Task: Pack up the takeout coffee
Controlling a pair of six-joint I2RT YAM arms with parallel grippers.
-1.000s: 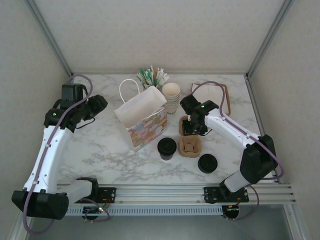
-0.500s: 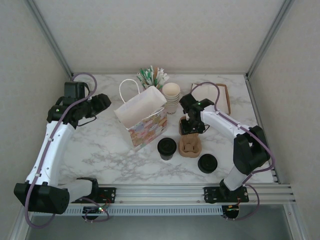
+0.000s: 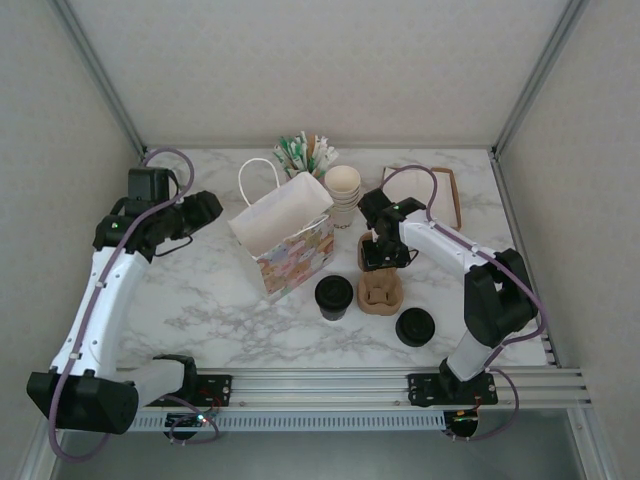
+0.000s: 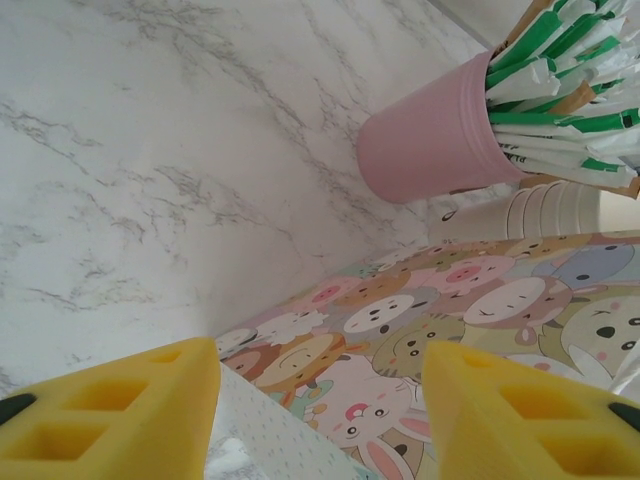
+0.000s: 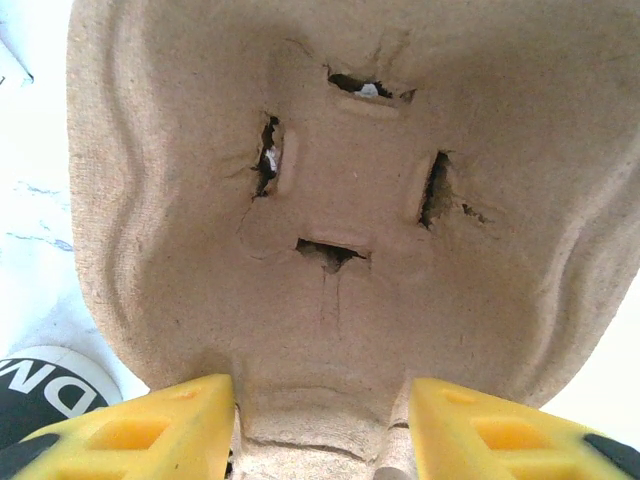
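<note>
The takeout coffee point(image 3: 334, 296), a small cup with a black lid, stands in front of the patterned paper bag point(image 3: 283, 235). To its right lies a brown pulp cup carrier point(image 3: 380, 287). My right gripper point(image 3: 378, 252) hovers part open at the carrier's middle. In the right wrist view its yellow fingers point(image 5: 150, 430) straddle the narrow middle of the carrier point(image 5: 340, 200), and a black lid point(image 5: 45, 395) shows at the lower left. My left gripper point(image 3: 203, 208) is part open, left of the bag, facing the bag's cartoon-animal side point(image 4: 450, 310) with nothing between its fingers point(image 4: 130, 410).
A second black-lidded item point(image 3: 415, 326) sits near the front right; whether a cup is under it I cannot tell. A stack of cream cups point(image 3: 343, 192) and a pink cup of green-wrapped sticks point(image 4: 430, 150) stand behind the bag. A brown-framed tray point(image 3: 440, 190) lies back right.
The right arm's elbow has swung inward and its gripper has lowered slightly toward the carrier's middle. The left gripper has crept a little toward the bag.
</note>
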